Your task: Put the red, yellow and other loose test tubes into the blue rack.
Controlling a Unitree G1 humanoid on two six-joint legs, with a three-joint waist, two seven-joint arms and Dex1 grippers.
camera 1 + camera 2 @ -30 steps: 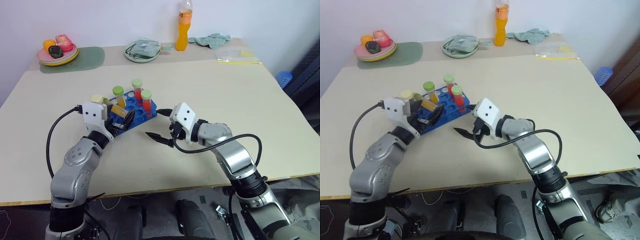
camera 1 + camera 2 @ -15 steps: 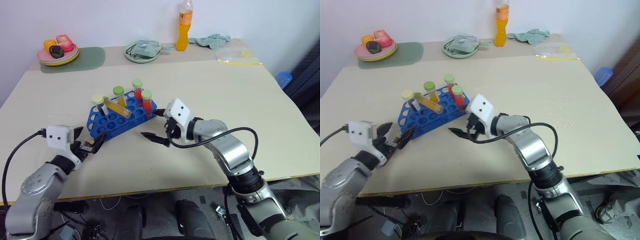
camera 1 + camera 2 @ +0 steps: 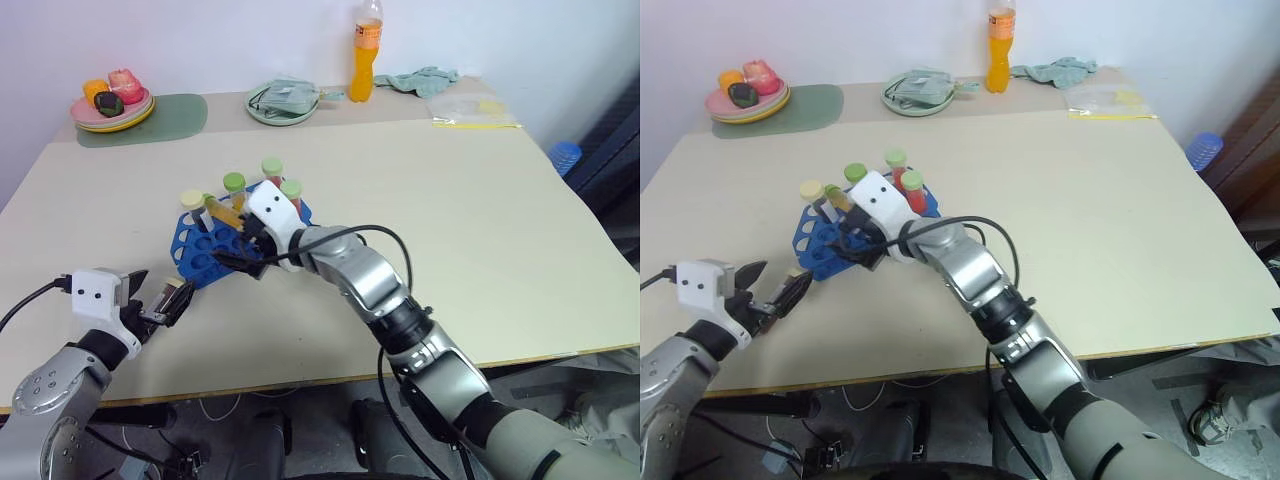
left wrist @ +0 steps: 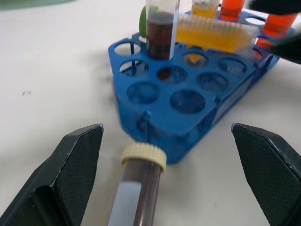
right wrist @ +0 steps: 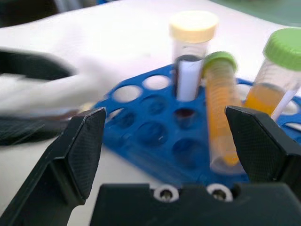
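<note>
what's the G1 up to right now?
It is loading test tubes into the blue rack. Several tubes stand upright in it, and a yellow tube lies tilted across the top, not seated. The right gripper, open, is at the rack by that yellow tube. The left gripper, also open, is near the table's front edge, with a dark cream-capped tube lying loose between its fingers, just short of the rack.

The plastic tube rack (image 3: 205, 250) is bright blue. Its upright tubes hold red (image 3: 292, 205), orange-yellow (image 4: 205, 8) and dark brown (image 4: 161, 35) liquid under green or cream caps. The loose cream-capped tube (image 4: 139, 188) looks dark brown, perhaps. The tall bottle (image 3: 366, 52) is orange, the table (image 3: 480, 220) beige.
</note>
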